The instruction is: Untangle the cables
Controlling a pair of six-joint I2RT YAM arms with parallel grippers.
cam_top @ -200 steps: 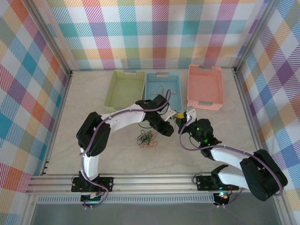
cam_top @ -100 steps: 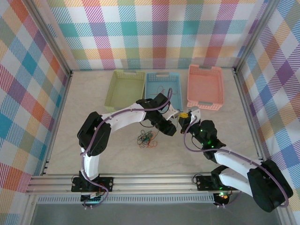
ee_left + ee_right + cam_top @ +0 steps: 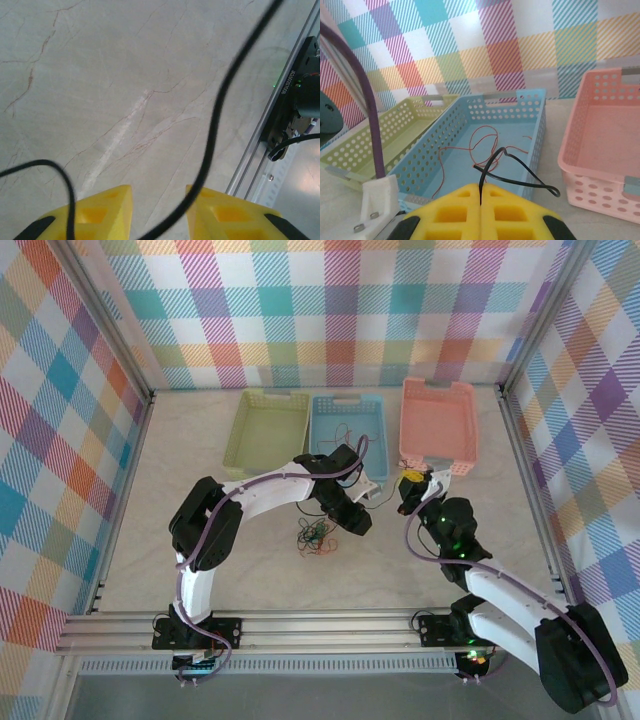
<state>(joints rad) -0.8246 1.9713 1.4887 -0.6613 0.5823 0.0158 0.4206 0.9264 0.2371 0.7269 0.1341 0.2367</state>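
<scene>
A tangle of orange-red, green and black cables [image 3: 314,536] lies on the table in front of the blue basket [image 3: 372,445]. My left gripper [image 3: 357,518] hangs just right of the tangle. In the left wrist view its yellow fingers [image 3: 102,212] stand apart. A black cable [image 3: 216,115] crosses the gap beside the right finger without being clamped. My right gripper [image 3: 410,480] is near the pink basket's front corner, shut on one end of a black cable [image 3: 520,162] that loops out ahead of it. A thin red cable [image 3: 481,145] lies loose inside the blue basket [image 3: 530,107].
A green basket [image 3: 268,428], the blue basket and a pink basket [image 3: 437,425] stand in a row at the back. The aluminium front rail [image 3: 270,115] and an arm base [image 3: 306,92] lie at the near edge. Checked walls enclose the table.
My right gripper has moved right and back toward the pink basket, carrying the black cable. The left gripper has shifted slightly toward the tangle and its jaws have narrowed a little.
</scene>
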